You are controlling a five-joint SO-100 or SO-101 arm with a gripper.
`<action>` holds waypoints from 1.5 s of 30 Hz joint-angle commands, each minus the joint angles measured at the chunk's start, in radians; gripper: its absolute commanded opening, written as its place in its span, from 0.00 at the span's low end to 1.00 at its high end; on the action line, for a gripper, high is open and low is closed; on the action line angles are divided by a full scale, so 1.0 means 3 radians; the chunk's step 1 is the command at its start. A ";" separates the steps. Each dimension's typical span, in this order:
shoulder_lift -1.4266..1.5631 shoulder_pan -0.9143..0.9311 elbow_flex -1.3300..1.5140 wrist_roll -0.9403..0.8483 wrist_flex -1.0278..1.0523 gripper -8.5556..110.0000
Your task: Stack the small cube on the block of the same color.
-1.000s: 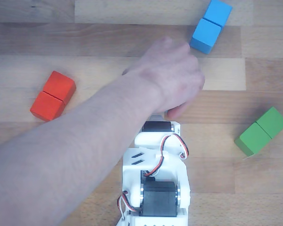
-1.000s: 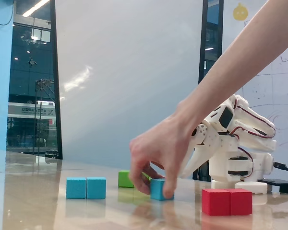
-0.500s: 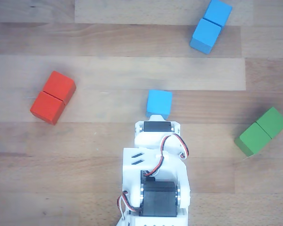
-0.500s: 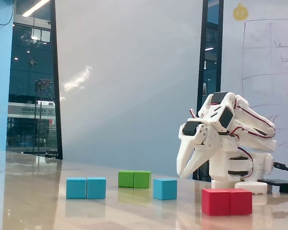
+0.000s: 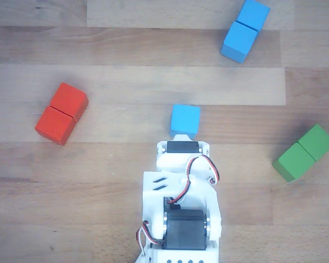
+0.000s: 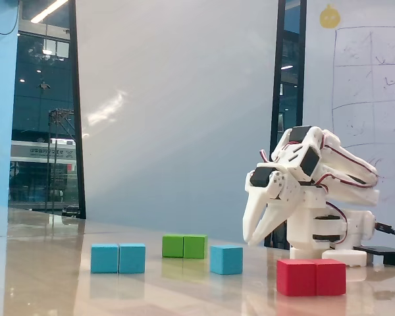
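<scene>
The small blue cube (image 5: 185,121) sits on the wooden table in the middle; it also shows in the fixed view (image 6: 226,259). The blue oblong block (image 5: 245,30) lies at the top right of the other view, well apart from the cube, and at the left of the fixed view (image 6: 118,258). My gripper (image 6: 250,238) hangs above the table, just right of the cube in the fixed view, pointing down. Its fingers meet at the tips and hold nothing. In the other view the arm's wrist (image 5: 180,149) hides the fingertips, right below the cube.
A red oblong block (image 5: 61,113) lies at the left and a green oblong block (image 5: 304,153) at the right of the other view. In the fixed view the red block (image 6: 311,277) is nearest the camera and the green block (image 6: 185,246) is behind.
</scene>
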 commanded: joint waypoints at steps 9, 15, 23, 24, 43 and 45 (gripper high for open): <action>-0.1452 0.0005 -0.1488 -0.0020 -0.0312 0.07; -0.1979 -0.0026 -0.2265 0.0015 -0.0317 0.07; -0.2940 -0.0031 -0.2674 0.0015 -0.0337 0.07; -0.3017 -0.0020 -0.2690 0.0015 -0.0317 0.07; -0.3600 0.0015 -0.2582 -0.0036 -0.0317 0.07; -0.3753 0.0010 -0.2592 -0.0036 -0.0358 0.07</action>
